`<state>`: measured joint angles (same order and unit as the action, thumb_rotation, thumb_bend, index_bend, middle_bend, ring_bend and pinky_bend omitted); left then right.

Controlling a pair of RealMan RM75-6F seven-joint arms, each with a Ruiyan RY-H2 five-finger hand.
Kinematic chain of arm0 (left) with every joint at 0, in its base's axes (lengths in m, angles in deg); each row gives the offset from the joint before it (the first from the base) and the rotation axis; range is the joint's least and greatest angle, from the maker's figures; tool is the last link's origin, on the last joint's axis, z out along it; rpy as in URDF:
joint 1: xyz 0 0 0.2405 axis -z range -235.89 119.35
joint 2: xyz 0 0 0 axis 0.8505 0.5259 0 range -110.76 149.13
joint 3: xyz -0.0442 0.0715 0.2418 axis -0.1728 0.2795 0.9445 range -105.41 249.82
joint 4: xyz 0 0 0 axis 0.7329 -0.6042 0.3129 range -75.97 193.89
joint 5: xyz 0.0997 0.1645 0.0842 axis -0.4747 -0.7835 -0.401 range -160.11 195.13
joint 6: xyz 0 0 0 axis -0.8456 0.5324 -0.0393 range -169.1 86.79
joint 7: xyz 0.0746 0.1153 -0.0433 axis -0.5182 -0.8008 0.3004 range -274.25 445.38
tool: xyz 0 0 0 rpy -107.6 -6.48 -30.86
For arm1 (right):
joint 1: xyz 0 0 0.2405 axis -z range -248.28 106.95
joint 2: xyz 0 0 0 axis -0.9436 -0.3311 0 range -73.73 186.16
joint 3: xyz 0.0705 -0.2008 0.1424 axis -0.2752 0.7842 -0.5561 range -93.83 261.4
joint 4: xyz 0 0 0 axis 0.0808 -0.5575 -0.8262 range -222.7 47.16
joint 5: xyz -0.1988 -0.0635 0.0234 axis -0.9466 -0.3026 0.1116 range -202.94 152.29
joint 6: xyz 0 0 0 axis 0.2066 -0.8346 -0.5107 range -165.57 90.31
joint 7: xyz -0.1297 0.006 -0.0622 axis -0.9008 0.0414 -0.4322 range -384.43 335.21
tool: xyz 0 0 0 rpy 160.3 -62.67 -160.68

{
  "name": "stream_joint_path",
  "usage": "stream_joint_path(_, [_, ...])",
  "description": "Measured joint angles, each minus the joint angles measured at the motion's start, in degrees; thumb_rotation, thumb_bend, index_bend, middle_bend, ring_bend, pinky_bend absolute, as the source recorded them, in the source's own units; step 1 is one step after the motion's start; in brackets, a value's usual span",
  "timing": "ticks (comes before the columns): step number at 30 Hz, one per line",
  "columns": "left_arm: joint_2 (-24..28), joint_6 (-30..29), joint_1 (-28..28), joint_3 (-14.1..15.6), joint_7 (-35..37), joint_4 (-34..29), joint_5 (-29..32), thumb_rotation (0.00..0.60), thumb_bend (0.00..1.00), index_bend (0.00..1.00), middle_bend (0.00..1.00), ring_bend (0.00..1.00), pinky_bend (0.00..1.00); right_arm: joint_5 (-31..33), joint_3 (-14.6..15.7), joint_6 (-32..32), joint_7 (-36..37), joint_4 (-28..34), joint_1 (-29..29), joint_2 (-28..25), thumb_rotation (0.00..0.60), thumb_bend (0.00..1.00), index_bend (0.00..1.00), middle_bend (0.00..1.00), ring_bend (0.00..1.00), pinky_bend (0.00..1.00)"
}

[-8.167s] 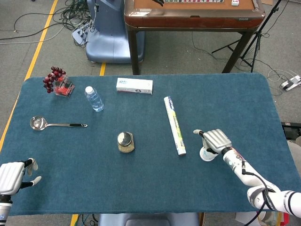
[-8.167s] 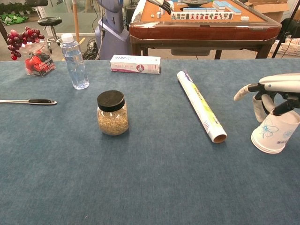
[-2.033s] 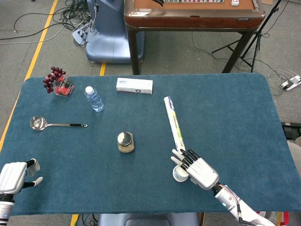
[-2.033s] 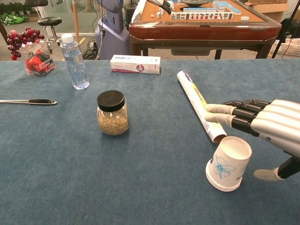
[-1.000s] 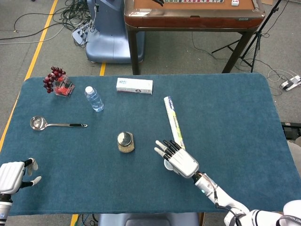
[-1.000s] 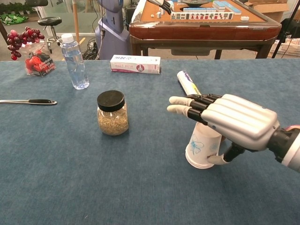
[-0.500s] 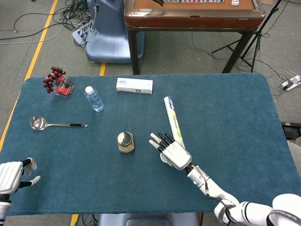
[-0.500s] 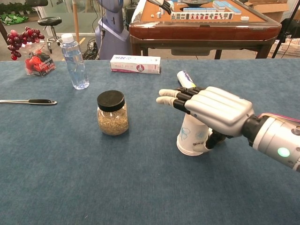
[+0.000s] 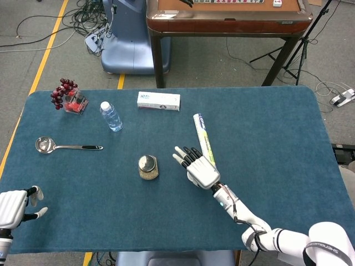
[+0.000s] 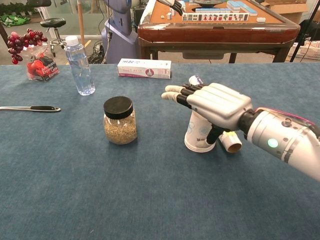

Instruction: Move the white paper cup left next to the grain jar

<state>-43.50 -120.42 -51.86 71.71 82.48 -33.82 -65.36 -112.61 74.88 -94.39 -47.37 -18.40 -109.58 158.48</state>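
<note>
Blue cloth covers the table (image 10: 75,200), and at its far left edge the left hand (image 9: 14,206) is seen resting, its fingers seemingly curled in on nothing, though this corner is small in the head view. Further right, the grain jar (image 10: 119,121) is placed upright. Near it on the right, the white paper cup (image 10: 199,132) is stood upside down and has just been let go by the right hand (image 10: 212,106), whose fingers are stretched over its top. Just beside the cup, a foil roll (image 10: 232,142) is laid.
</note>
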Motion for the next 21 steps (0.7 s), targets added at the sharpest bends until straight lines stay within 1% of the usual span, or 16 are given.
stream_joint_path(3, [0.05, -0.06, -0.04, 0.0, 0.15, 0.02, -0.01, 0.6, 0.09, 0.58, 0.67, 0.65, 0.83, 0.18, 0.14, 0.16, 0.29, 0.05, -0.46, 0.13, 0.6, 0.0, 0.0, 0.0, 0.0, 0.15])
stream_joint_path(6, [0.05, 0.13, -0.01, -0.03, 0.2, 0.19, 0.18, 0.6, 0.09, 0.58, 0.67, 0.65, 0.83, -0.25, 0.86, -0.5, 0.05, 1.39, -0.27, -0.82, 0.6, 0.0, 0.0, 0.0, 0.0, 0.15])
stream_joint_path(14, [-0.11, 0.07, 0.03, -0.06, -0.32, -0.02, 0.08, 0.6, 0.09, 0.58, 0.67, 0.65, 0.83, -0.38, 2.48, -2.78, -3.2, 7.67, 1.42, -6.44, 0.6, 0.0, 0.0, 0.0, 0.0, 0.15])
stream_joint_path(17, [-0.25, 0.24, 0.13, -0.08, -0.58, 0.06, 0.18, 0.6, 0.09, 0.58, 0.67, 0.65, 0.83, 0.19, 2.83, -3.8, -4.73, 8.95, 2.3, -8.27, 0.6, 0.0, 0.0, 0.0, 0.0, 0.15])
stream_joint_path(21, [-0.51, 0.55, 0.26, -0.03, -1.08, 0.2, 0.25, 0.6, 0.09, 0.58, 0.67, 0.65, 0.83, 0.98, 2.97, -4.55, -5.17, 9.41, 2.89, -9.41, 0.6, 0.0, 0.0, 0.0, 0.0, 0.13])
